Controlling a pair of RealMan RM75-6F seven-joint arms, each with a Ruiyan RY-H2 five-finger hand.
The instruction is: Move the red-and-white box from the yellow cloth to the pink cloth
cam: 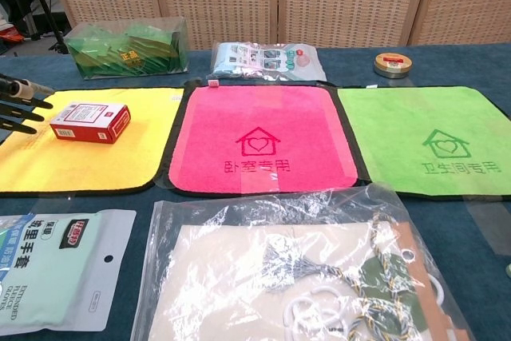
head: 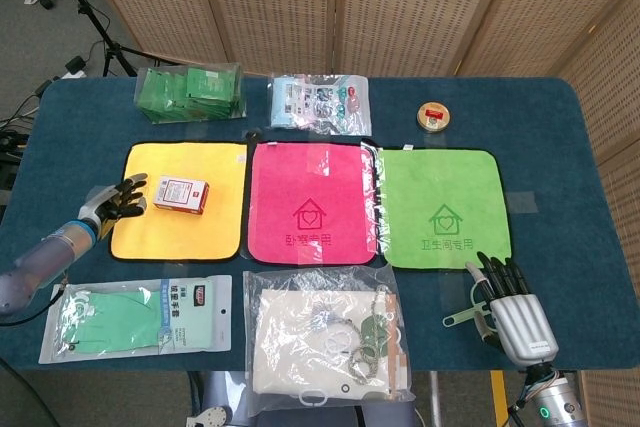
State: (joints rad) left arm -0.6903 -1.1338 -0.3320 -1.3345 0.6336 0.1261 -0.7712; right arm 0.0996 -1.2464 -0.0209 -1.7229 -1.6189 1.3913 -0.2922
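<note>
The red-and-white box (head: 181, 193) (cam: 89, 121) lies flat on the yellow cloth (head: 180, 232) (cam: 88, 161), toward its upper middle. To its right lies the pink cloth (head: 312, 203) (cam: 259, 137) with nothing on it. My left hand (head: 113, 199) hovers over the yellow cloth's left edge, fingers spread toward the box and a short gap short of it; the chest view shows only its fingertips (cam: 17, 101) at the frame's left edge. My right hand (head: 513, 309) rests open at the table's near right, palm down, holding nothing.
A green cloth (head: 440, 207) lies right of the pink one. Behind the cloths sit a green packet box (head: 190, 93), a clear bag of items (head: 320, 102) and a round tin (head: 434, 116). Near the front lie a glove pack (head: 135, 317) and a bagged tote (head: 325, 332).
</note>
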